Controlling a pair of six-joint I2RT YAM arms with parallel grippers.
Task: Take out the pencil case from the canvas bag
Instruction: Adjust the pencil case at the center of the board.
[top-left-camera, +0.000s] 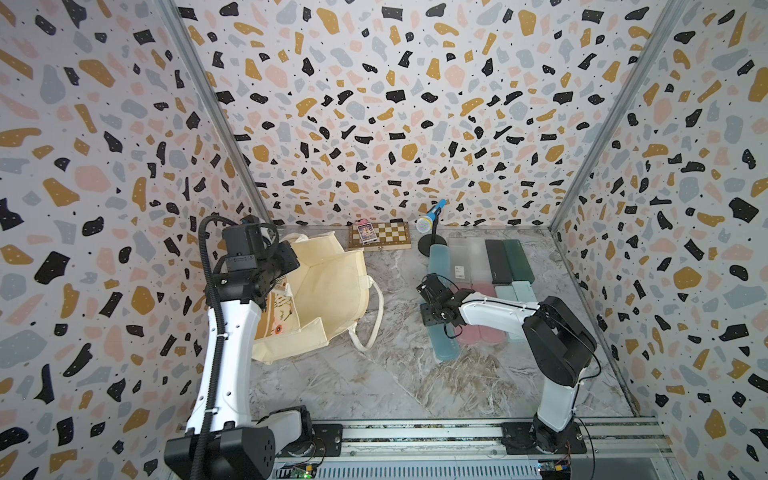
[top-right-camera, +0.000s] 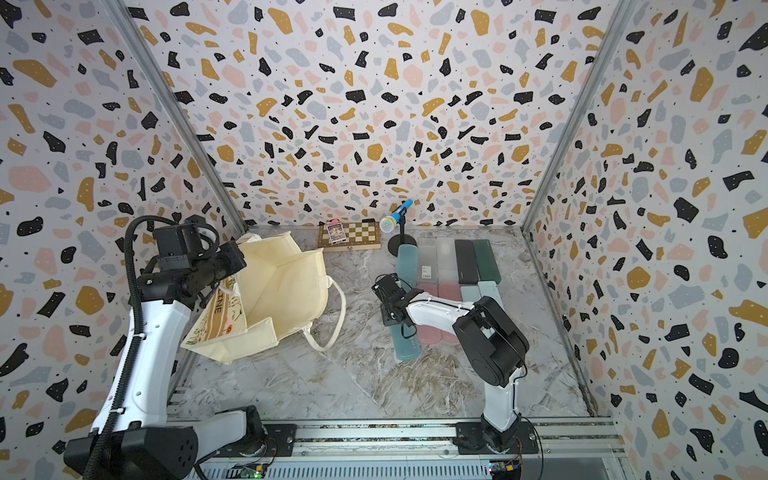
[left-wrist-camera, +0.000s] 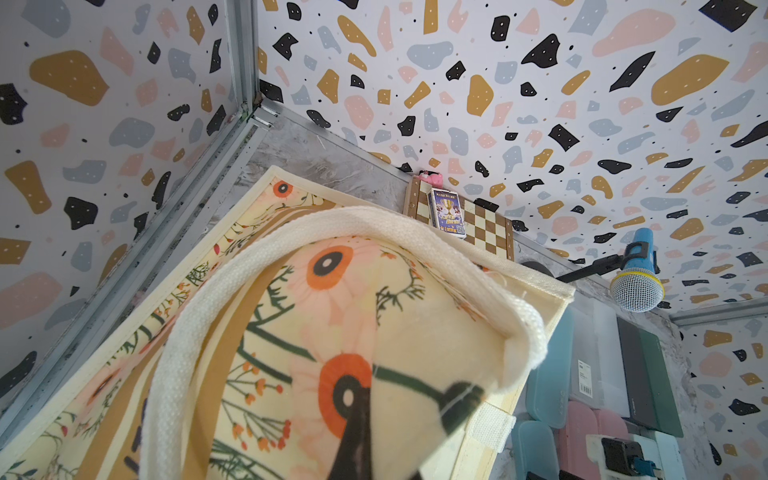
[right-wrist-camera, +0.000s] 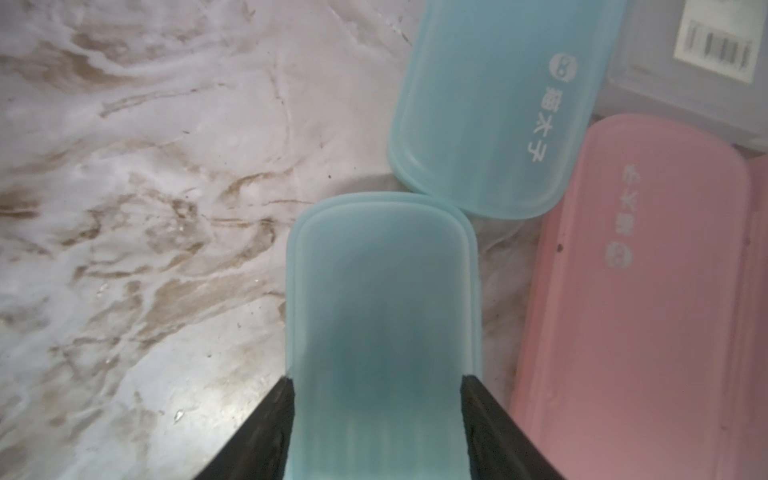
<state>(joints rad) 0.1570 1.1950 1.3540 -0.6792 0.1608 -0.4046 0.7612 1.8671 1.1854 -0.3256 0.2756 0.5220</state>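
**Teal case out of the bag**

One canvas bag (top-left-camera: 328, 291), two teal cases, two pink cases (right-wrist-camera: 644, 311), one black case (top-left-camera: 496, 261) and one dark green case (top-left-camera: 518, 261); the paler ones are hard to count. The bag leans by the left wall, and bare desk (top-left-camera: 395, 374) separates it from the cases. The left jaws are clenched on the bag's printed side. The teal pencil case (right-wrist-camera: 382, 311) is outside the bag, well apart from it. The right jaws flank its long sides; whether they are gripping it, I cannot tell.
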